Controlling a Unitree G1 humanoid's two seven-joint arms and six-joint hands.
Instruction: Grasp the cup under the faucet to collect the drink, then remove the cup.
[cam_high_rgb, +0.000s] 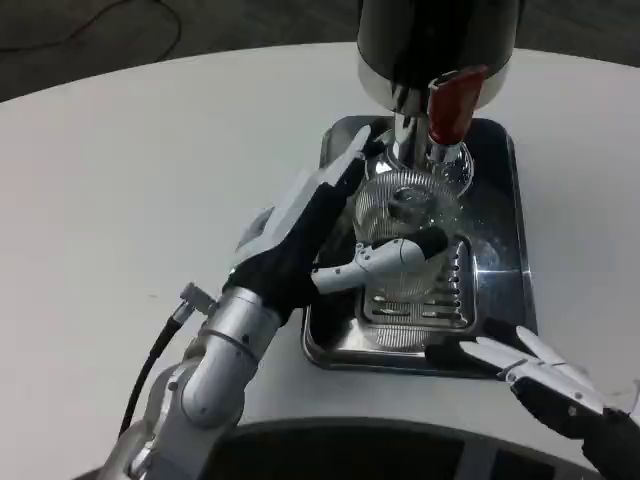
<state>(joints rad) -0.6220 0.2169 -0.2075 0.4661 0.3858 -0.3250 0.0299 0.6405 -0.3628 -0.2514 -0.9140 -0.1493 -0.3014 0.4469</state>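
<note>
A clear ribbed glass cup (408, 205) stands on the steel drip tray (495, 290) right under the chrome faucet (425, 148) of the dark drink dispenser (440, 45), whose red lever (455, 103) points up. My left hand (325, 230) is open at the cup's left, with the thumb passing in front of the cup in my view. My right hand (545, 385) hovers at the table's near edge, right of the tray, fingers apart and holding nothing.
The tray has a slotted grate (420, 300) in front of the cup. White tabletop (140, 190) spreads wide to the left. A black cable (150, 355) runs along my left forearm. The table's near edge curves at the bottom.
</note>
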